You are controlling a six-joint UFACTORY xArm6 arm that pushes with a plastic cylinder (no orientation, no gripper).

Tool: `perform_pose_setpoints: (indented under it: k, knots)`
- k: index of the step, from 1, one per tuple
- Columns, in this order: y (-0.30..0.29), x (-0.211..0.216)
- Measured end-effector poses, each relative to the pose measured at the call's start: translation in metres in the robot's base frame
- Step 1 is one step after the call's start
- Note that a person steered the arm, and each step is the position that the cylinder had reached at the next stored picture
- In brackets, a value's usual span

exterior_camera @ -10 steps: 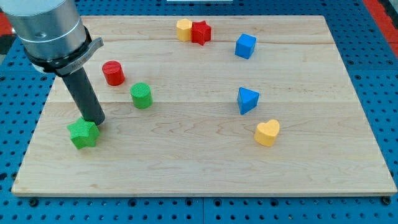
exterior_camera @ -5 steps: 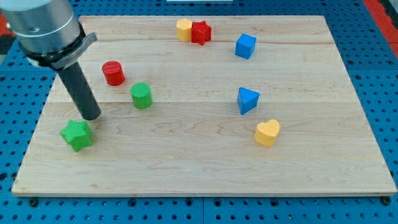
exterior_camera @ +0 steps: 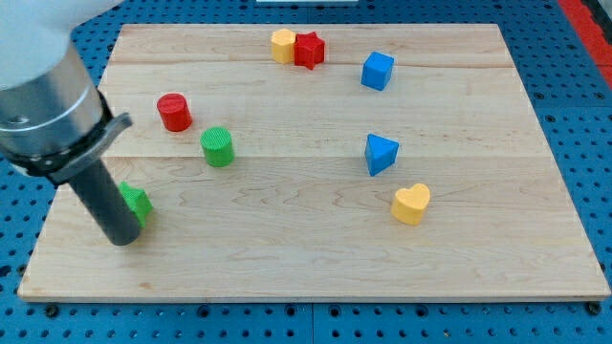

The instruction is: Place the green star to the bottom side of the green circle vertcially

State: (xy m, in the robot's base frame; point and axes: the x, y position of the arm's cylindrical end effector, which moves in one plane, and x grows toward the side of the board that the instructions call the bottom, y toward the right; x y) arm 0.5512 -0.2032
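Note:
The green star (exterior_camera: pixel 138 204) lies near the board's left edge, partly hidden behind my rod. The green circle (exterior_camera: pixel 218 147) stands above and to the right of it. My tip (exterior_camera: pixel 122 239) rests on the board at the star's lower left, touching or almost touching it.
A red circle (exterior_camera: pixel 174 112) stands left of the green circle. A yellow block (exterior_camera: pixel 282 45) and a red star (exterior_camera: pixel 309 50) touch at the top. A blue cube (exterior_camera: pixel 378 71), a blue triangle (exterior_camera: pixel 381 154) and a yellow heart (exterior_camera: pixel 411 204) are on the right. The wooden board (exterior_camera: pixel 316 258) sits on a blue pegboard.
My tip has swung from above the green star around to its lower left side. The star is still close to where it was, and is now partly covered by the rod.

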Motion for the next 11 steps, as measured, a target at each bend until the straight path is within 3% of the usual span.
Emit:
perform_pose_setpoints:
  k: [1, 2, 4, 5, 6, 8, 9, 11]
  knots:
    - [-0.026, -0.003]
    - [-0.021, -0.043]
    - [-0.004, -0.073]
    - [-0.037, -0.104]
    - [-0.007, -0.105]
    - [0.081, -0.054]
    - [0.08, -0.057]
    - [0.083, -0.118]
